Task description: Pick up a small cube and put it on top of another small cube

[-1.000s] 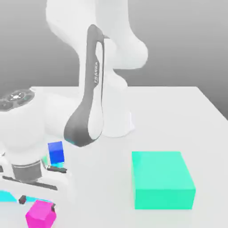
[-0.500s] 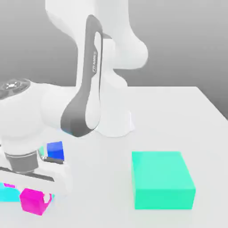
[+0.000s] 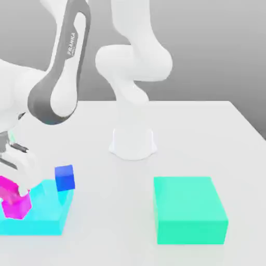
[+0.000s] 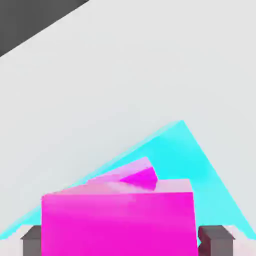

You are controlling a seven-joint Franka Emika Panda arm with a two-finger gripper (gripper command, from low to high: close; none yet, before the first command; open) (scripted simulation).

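Observation:
My gripper [image 3: 8, 190] is at the exterior view's far left, shut on a small magenta-pink cube [image 3: 5, 186]. In the hand view this cube [image 4: 117, 222] sits between the dark fingertips [image 4: 31, 241]. The second magenta-pink cube [image 3: 18, 207] rests on a flat cyan slab [image 3: 44, 215], just below the held one and offset to the exterior view's right. Beyond the held cube, the hand view shows the second cube's top [image 4: 136, 176] turned at an angle. Whether the two cubes touch I cannot tell.
A blue cube [image 3: 65, 177] stands at the cyan slab's far right corner. A large green block [image 3: 190, 209] lies on the white table [image 3: 208, 135] at the exterior view's right. The robot base [image 3: 132, 143] stands at the back centre.
The arm has swung to the exterior view's left and lifted, carrying the magenta-pink cube from the table's front to just above the second cube on the cyan slab.

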